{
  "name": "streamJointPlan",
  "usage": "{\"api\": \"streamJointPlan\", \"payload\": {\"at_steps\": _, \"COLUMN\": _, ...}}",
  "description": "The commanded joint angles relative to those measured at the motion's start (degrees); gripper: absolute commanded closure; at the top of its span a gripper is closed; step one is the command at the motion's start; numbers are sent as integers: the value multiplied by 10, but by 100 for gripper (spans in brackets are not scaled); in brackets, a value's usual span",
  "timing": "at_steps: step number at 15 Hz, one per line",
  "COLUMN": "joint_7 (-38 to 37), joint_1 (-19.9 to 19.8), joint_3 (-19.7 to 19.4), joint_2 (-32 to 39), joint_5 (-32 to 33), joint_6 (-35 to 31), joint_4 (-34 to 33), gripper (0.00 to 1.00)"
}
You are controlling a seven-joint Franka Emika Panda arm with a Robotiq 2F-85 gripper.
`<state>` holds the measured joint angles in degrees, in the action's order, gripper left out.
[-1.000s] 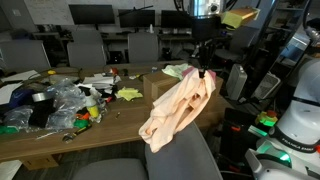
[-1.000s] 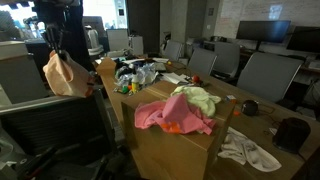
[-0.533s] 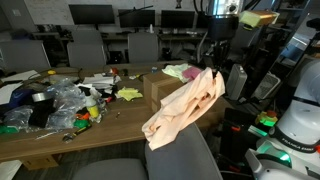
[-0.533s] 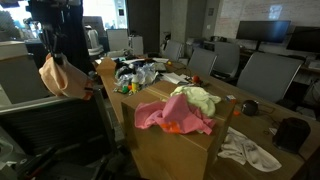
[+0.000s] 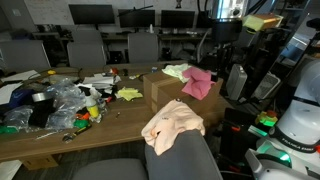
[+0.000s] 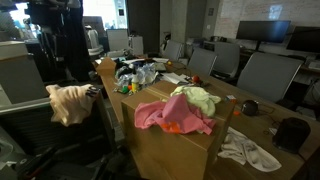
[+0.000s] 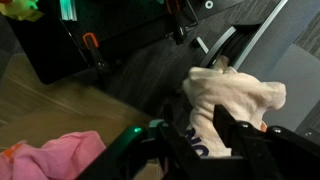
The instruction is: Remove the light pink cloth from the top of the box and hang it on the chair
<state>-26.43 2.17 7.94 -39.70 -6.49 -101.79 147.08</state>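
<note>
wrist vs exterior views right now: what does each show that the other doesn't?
Wrist only: the gripper close up, fingers spread above the light pink cloth. Exterior only: the white cloth on the table, the monitors, the plastic clutter. Both: the light pink cloth draped over the chair back, and the darker pink cloth.

The pale pink cloth (image 5: 172,125) looks soft, matt and rumpled. The chair (image 5: 190,160) at the bottom of the frame is covered in grey woven fabric. At centre, the box (image 5: 160,92) is dull brown cardboard. The table (image 5: 110,125) is smooth wood. At left, the clear plastic bags (image 5: 62,98) are glossy and crinkled.
</note>
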Motion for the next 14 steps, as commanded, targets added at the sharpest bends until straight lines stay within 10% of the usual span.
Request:
{"api": "streamJointPlan", "payload": {"at_steps": 1, "joint_7": -3, "joint_1": -12, "joint_3": 8, "joint_2": -14, "joint_5": -10, "joint_6": -10, "joint_4": 7, "gripper": 24}}
{"api": "streamJointPlan", "payload": {"at_steps": 4, "joint_7": -6, "joint_1": -20, "joint_3": 6, "joint_2": -13, "joint_5": -6, "joint_6": -21, "joint_4": 7, "gripper": 0}}
{"api": "streamJointPlan", "payload": {"at_steps": 14, "joint_7": -8, "joint_1": -86, "joint_3": -70, "joint_2": -29, "joint_5": -47, "joint_6": -187, "joint_4": -6, "gripper": 0}}
